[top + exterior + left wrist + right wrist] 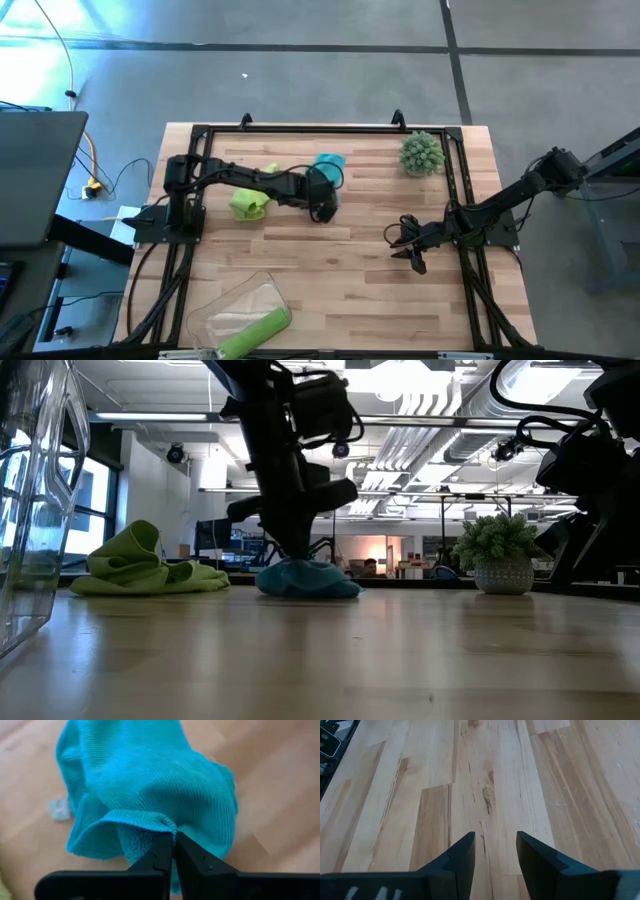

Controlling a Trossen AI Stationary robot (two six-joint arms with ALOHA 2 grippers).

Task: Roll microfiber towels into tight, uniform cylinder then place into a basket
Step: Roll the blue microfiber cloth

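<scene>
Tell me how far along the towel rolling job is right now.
One lime green roll already lies in the clear basket. The left pincer is shut on an edge of the teal towel, which sits crumpled on the table. The other green towel lies unrolled beside it. The right pincer hangs open over bare wood. Two towels remain.

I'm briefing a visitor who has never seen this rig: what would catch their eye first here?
The left hand, pinched shut on the edge of the teal towel at the table's far middle. Next, the crumpled lime towel beside it, and the rolled lime towel in the clear basket at the near edge.
</scene>
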